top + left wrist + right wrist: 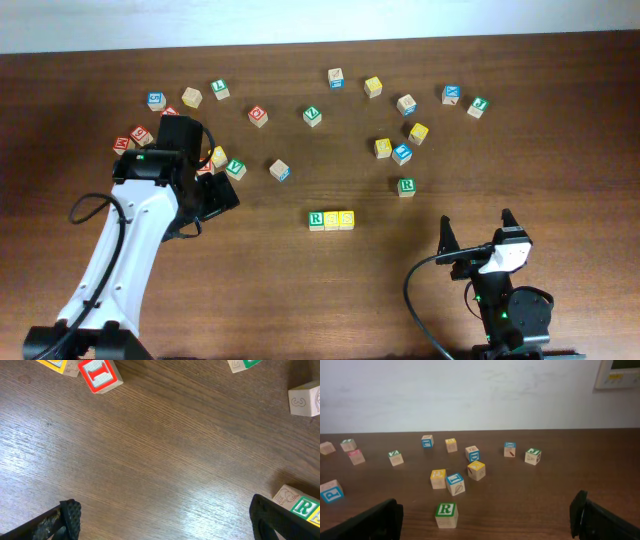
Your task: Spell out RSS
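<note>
Three letter cubes stand side by side in a row at the table's middle front: a green-bordered R cube (pixel 316 220), then two yellow-faced cubes (pixel 331 220) (pixel 346 219) whose letters are too small to read. In the left wrist view the R cube (pixel 300 506) shows at the lower right edge, just beyond the right finger. My left gripper (pixel 225 195) (pixel 162 520) is open over bare wood to the left of the row. My right gripper (pixel 476 224) (pixel 485 520) is open at the front right, apart from the row, holding nothing.
A second green R cube (pixel 406 186) (pixel 446 514) stands alone to the right of the row, ahead of the right gripper. Several other letter cubes lie scattered across the far half. A red-lettered cube (pixel 100 375) and others cluster around the left arm (pixel 150 200).
</note>
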